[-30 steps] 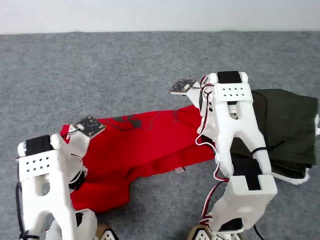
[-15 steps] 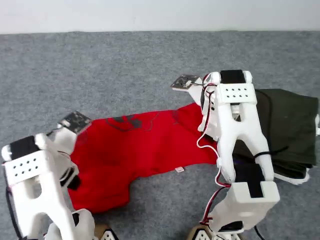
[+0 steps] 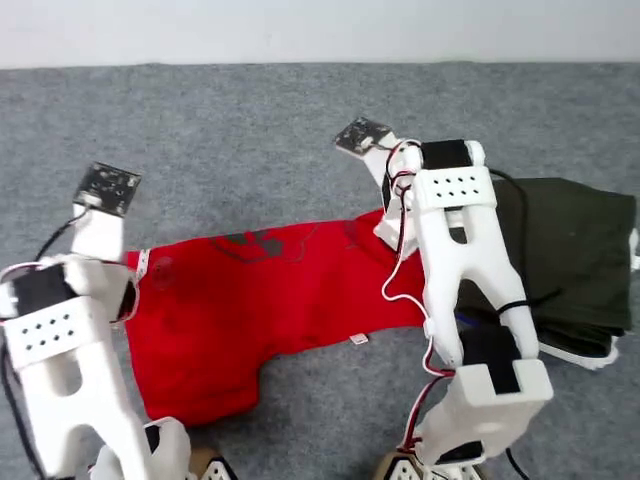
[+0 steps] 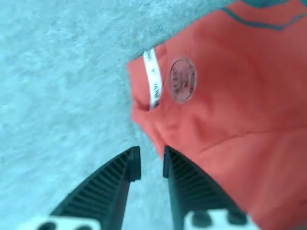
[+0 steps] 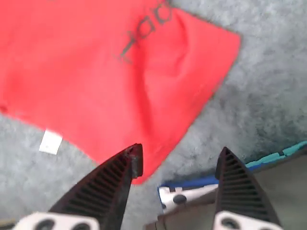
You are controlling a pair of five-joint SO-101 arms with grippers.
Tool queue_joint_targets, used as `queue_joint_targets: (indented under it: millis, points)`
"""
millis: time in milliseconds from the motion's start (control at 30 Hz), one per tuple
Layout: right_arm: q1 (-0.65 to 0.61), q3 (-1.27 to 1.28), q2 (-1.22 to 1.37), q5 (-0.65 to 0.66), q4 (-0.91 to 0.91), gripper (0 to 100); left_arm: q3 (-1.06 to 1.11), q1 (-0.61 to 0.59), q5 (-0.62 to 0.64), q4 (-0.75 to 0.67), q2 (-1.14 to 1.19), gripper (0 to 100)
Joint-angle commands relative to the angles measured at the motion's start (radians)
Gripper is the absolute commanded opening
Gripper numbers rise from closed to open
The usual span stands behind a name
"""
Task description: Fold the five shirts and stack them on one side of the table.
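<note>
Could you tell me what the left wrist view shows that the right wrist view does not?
Left wrist view: the neck of the red shirt, with its white neck label and round stamp, and the left gripper barely parted. Right wrist view: a white tag at the shirt's edge, the dark shirt pile, and the right gripper wide open. Both: red shirt and grey table.

Red shirt [image 5: 110, 72]: lies flat on the grey table [image 5: 273, 81], dark print near one corner, small white label [image 5: 50, 142] just at its edge
Right gripper [image 5: 180, 160]: black ribbed fingers [image 5: 115, 179] spread apart, one tip over the shirt's edge
Folded stack [image 5: 290, 172]: dark cloth with teal and blue edges, near the red shirt
</note>
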Motion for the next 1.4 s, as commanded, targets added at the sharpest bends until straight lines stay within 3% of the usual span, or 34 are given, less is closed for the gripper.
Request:
queue_joint_targets:
  millis: [0,167,433,600,767,933,1100,1367]
  points:
    - [-0.019,-0.064,0.021,-0.078,-0.068,25.3,0.061,0.046,0.084,-0.104,-0.008,11]
    - [-0.027,-0.064,0.091,-0.18,-0.214,25.2,0.067,0.11,0.207,-0.175,0.035,17]
    - [-0.022,-0.064,0.186,-0.293,-0.387,25.2,-0.145,0.132,0.215,-0.238,0.462,7]
    - [-0.019,-0.066,0.262,-0.296,-0.504,25.2,-0.283,0.132,0.21,-0.235,0.674,2]
    - [0.031,-0.092,0.348,-0.296,-0.596,25.2,-0.289,0.124,0.209,-0.235,0.796,1]
    - [0.099,-0.25,0.469,-0.296,-0.539,25.2,-0.289,0.091,0.206,-0.222,0.836,1]
    - [0.119,-0.465,0.532,-0.315,-0.358,25.2,-0.289,0.011,0.149,-0.196,0.827,1]
    - [0.094,-0.7,0.535,-0.313,-0.076,25.2,-0.193,0.006,0.097,-0.123,0.528,1]
